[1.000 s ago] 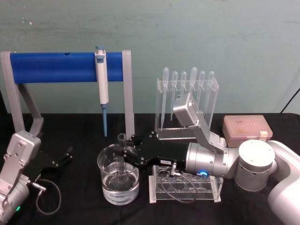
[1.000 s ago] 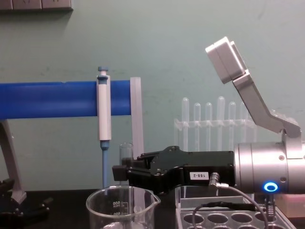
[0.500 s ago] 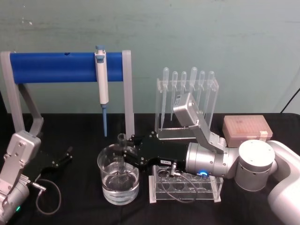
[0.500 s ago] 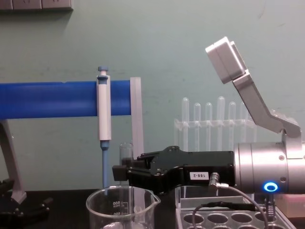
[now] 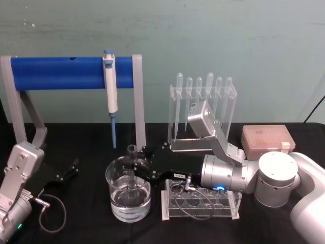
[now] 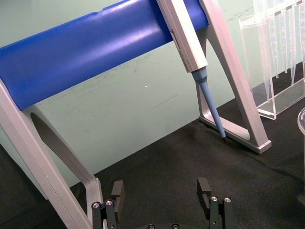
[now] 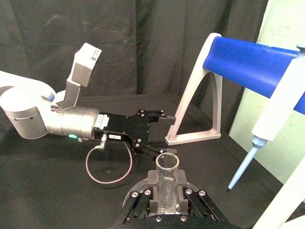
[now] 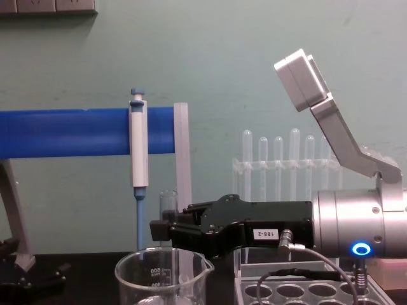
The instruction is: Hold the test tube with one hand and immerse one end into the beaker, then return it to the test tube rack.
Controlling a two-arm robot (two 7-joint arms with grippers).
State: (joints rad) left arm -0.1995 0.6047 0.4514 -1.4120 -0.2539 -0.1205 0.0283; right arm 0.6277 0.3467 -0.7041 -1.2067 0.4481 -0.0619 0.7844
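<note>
While right gripper [image 5: 135, 165] clenches fingers on upright test tube [image 5: 131, 151], tip in beaker [image 5: 117, 203], rack [image 5: 203, 212] sits just right; left gripper [image 5: 68, 171] parked left, released.

The beaker [image 5: 128, 203] sits on the table [image 5: 81, 223] at lower centre of the head view, with the test tube [image 5: 132, 152] upright in it, in the right gripper's [image 5: 135, 163] grasp. The rack [image 5: 200, 206] stands just right of the beaker; behind, a pipettor [image 5: 109, 84] hangs at upper left.
</note>
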